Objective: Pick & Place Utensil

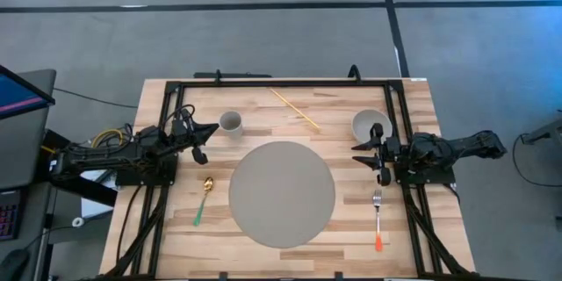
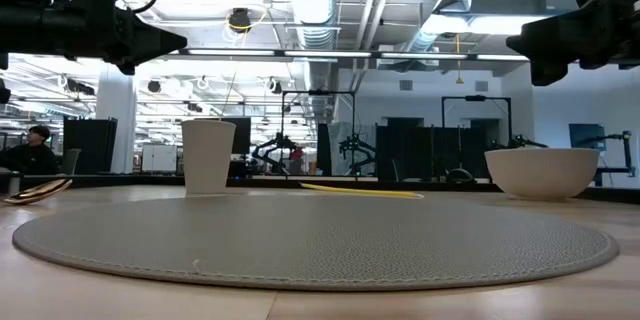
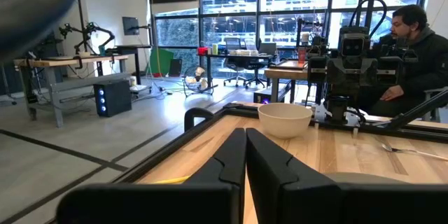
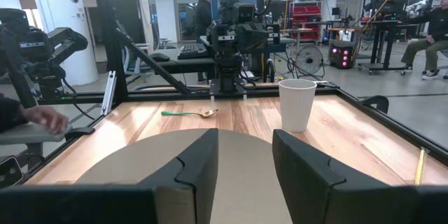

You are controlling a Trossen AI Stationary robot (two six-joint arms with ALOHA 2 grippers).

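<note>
A gold spoon with a green handle [image 1: 204, 198] lies flat on the table left of the round grey mat [image 1: 282, 193]; the right wrist view shows the spoon [image 4: 189, 113] too. A silver fork with an orange handle [image 1: 378, 219] lies right of the mat. My left gripper [image 1: 209, 132] hovers shut above the table beside the white cup [image 1: 230, 123]. My right gripper [image 1: 367, 154] hovers open just near of the white bowl [image 1: 371, 126]. Neither touches anything.
A thin yellow stick [image 1: 294, 108] lies near the far edge between cup and bowl. Black frame rails [image 1: 290, 82] border the table's far, left and right sides. A person [image 3: 413, 42] sits beyond the right side, and a hand [image 4: 42, 115] shows beside the table in the right wrist view.
</note>
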